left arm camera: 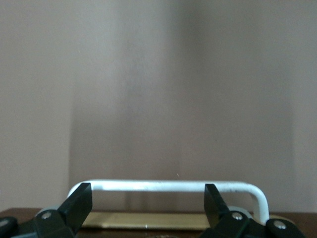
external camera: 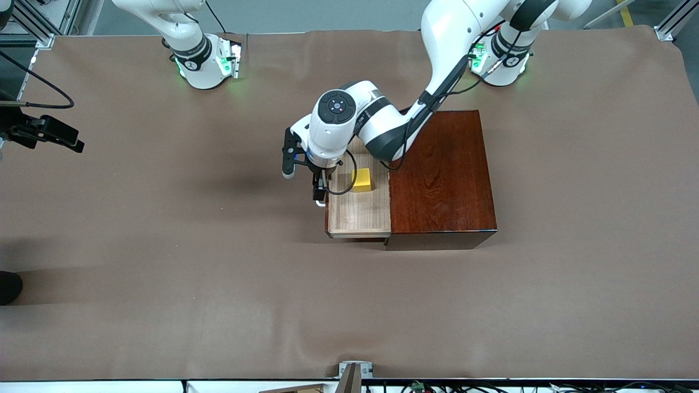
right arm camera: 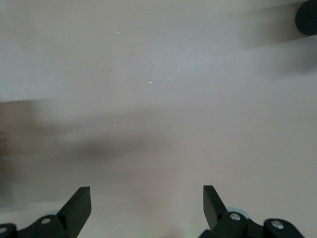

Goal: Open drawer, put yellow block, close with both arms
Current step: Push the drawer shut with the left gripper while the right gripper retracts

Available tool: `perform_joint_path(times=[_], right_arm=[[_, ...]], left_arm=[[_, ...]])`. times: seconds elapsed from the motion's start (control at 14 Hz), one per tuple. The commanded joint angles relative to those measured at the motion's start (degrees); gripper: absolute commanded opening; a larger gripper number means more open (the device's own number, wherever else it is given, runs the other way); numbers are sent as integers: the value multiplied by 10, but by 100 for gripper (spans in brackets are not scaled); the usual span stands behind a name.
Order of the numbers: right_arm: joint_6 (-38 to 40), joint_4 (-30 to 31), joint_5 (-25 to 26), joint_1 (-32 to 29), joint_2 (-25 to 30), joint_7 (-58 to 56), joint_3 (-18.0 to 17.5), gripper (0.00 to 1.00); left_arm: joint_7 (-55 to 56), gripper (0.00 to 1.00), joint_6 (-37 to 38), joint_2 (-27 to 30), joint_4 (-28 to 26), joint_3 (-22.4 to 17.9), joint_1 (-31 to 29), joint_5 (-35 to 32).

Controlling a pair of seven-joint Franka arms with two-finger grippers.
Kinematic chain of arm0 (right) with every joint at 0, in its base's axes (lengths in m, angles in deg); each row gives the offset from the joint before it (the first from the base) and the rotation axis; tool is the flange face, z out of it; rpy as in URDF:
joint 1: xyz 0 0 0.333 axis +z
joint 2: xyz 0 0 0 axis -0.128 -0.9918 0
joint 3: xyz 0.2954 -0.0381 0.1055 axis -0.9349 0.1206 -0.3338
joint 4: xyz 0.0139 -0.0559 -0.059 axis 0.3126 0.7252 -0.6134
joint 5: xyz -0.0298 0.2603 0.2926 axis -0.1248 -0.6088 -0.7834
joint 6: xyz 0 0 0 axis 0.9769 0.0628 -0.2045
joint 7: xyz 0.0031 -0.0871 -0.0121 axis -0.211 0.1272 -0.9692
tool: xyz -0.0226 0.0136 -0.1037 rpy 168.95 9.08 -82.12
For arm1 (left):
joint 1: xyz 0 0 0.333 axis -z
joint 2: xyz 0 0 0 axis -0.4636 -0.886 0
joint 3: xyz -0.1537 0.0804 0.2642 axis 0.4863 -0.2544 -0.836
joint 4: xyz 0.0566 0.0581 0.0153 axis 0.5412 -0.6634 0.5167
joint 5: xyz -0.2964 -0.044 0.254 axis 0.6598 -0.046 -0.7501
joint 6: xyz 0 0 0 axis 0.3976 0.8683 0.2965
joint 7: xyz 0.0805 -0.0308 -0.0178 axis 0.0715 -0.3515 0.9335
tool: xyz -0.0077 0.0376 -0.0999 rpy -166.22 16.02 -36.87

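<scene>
The dark wooden box (external camera: pixel 442 174) stands mid-table with its drawer (external camera: pixel 360 213) pulled out toward the right arm's end. The yellow block (external camera: pixel 362 179) lies in the pale-wood tray. My left gripper (external camera: pixel 320 190) hangs at the drawer's front, over the white handle (external camera: pixel 319 203). In the left wrist view the left gripper (left arm camera: pixel 148 191) is open, its fingertips (left arm camera: pixel 79 198) spread wide along the handle bar (left arm camera: pixel 163 186), not closed on it. My right gripper (right arm camera: pixel 147 196) is open and empty above bare cloth; it is at the left edge of the front view, where the right arm's base (external camera: pixel 205 60) also shows.
A brown cloth (external camera: pixel 164 245) covers the whole table. My black right gripper, with its cable (external camera: pixel 49 134), juts in at the right arm's end of the table. A dark round shape (right arm camera: pixel 307 17) sits at the edge of the right wrist view.
</scene>
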Motion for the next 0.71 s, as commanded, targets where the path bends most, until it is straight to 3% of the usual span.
perform_joint_path(times=[0.0,0.21,0.64], right_arm=[[18,3,-13,-16,7,6,-12,100],[38,-8,-9,-14,9,7,-14,100],[81,-35,-8,-15,9,4,-14,100]], left_arm=[[5,100,26,4,12,-14,10,-14],[5,100,56,12,13,-21,10,-16],[0,100,139,28,13,-20,3,-110]])
